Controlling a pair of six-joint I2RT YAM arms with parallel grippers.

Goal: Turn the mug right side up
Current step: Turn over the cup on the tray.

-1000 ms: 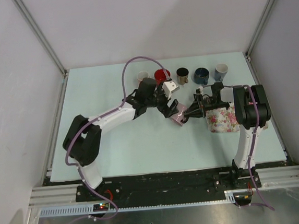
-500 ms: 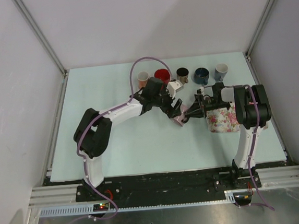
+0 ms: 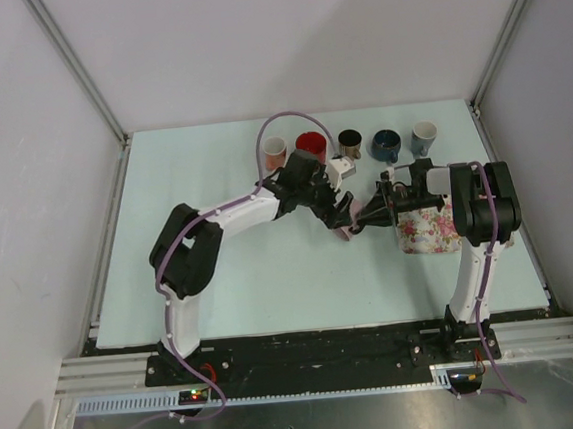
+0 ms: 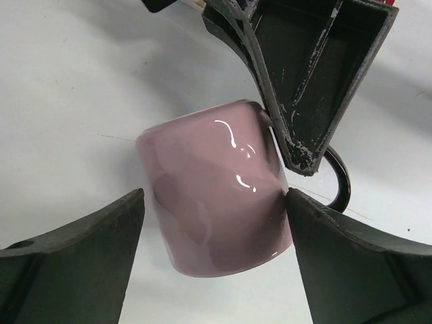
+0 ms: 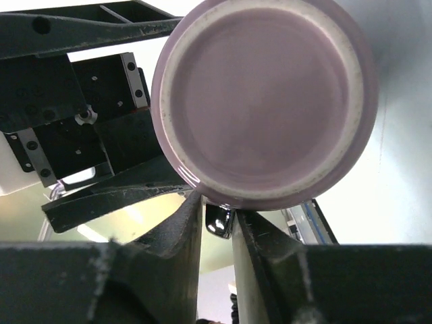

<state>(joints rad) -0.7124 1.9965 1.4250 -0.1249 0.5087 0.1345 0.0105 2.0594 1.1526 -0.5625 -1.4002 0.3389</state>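
Pink mug sits mid-worktop between the two claws, tipped over sideways with its base facing the right wrist camera. Can't tell whether it touches the worktop.

Right claw is pinched tight on the mug's dark handle, coming in from the right.

Left claw is spread apart and straddles the mug body. One finger is just beside the wall on the handle side, the other stands off with a gap.

Row of five mugs along the far edge: white, red, black, dark blue, light blue.

Floral cloth lies under the right arm.
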